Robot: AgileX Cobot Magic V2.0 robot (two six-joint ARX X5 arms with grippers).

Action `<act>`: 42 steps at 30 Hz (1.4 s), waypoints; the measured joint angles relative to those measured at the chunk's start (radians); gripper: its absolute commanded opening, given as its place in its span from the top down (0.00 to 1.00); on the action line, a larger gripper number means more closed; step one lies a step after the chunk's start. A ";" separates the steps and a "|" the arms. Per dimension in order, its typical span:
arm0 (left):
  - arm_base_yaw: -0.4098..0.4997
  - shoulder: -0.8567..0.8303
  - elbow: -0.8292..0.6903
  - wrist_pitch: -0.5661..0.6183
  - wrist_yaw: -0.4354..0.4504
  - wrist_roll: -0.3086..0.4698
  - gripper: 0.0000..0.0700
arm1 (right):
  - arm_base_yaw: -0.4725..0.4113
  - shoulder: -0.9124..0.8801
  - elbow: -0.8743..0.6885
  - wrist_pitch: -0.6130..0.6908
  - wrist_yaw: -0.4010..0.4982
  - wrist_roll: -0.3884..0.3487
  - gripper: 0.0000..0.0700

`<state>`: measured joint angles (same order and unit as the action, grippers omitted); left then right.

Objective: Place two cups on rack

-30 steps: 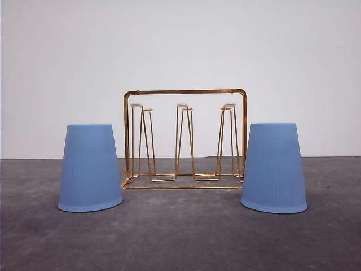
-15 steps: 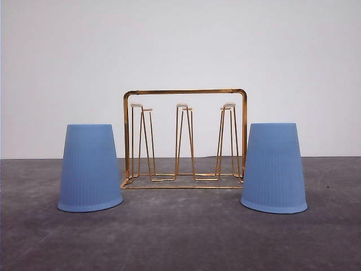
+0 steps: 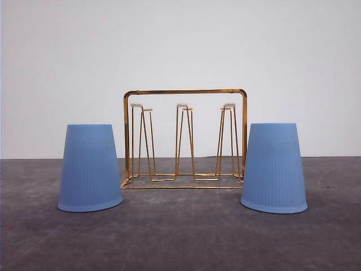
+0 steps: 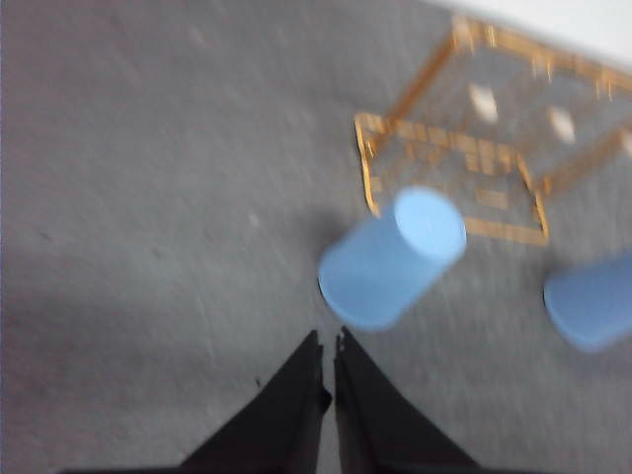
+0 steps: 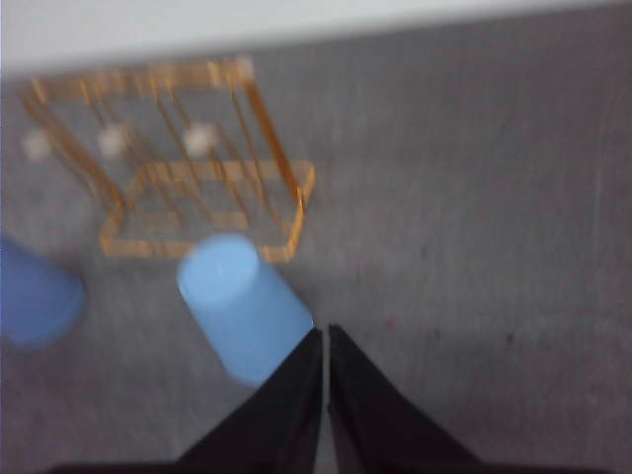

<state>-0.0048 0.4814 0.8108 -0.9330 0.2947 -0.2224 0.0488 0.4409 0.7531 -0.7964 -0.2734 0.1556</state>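
Observation:
Two light-blue ribbed cups stand upside down on the grey table, the left cup (image 3: 89, 168) and the right cup (image 3: 274, 167), flanking the gold wire rack (image 3: 185, 138) with white-tipped prongs. In the left wrist view my left gripper (image 4: 329, 346) is shut and empty, hovering short of the left cup (image 4: 390, 259), with the rack (image 4: 484, 148) beyond and the other cup (image 4: 591, 301) off to the side. In the right wrist view my right gripper (image 5: 325, 336) is shut and empty, its tips well above and short of the right cup (image 5: 242, 304), the rack (image 5: 188, 158) behind it.
A plain white wall (image 3: 180, 45) rises behind the rack. Bare grey tabletop (image 3: 180, 237) stretches in front of the cups and to both sides. Both wrist views are motion-blurred.

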 measured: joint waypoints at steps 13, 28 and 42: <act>-0.275 0.096 0.000 0.042 0.016 0.287 1.00 | 0.260 0.045 -0.001 -0.004 0.117 -0.181 0.99; -0.308 0.136 0.000 0.174 0.050 0.472 0.31 | 0.278 0.045 -0.001 -0.007 0.120 -0.256 0.33; -0.378 0.566 0.000 0.620 0.045 0.413 0.19 | 0.278 0.045 -0.001 0.068 0.149 -0.256 0.33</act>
<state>-0.3833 1.0474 0.8108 -0.3134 0.3394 0.1905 0.3264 0.4858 0.7517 -0.7279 -0.1240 -0.1005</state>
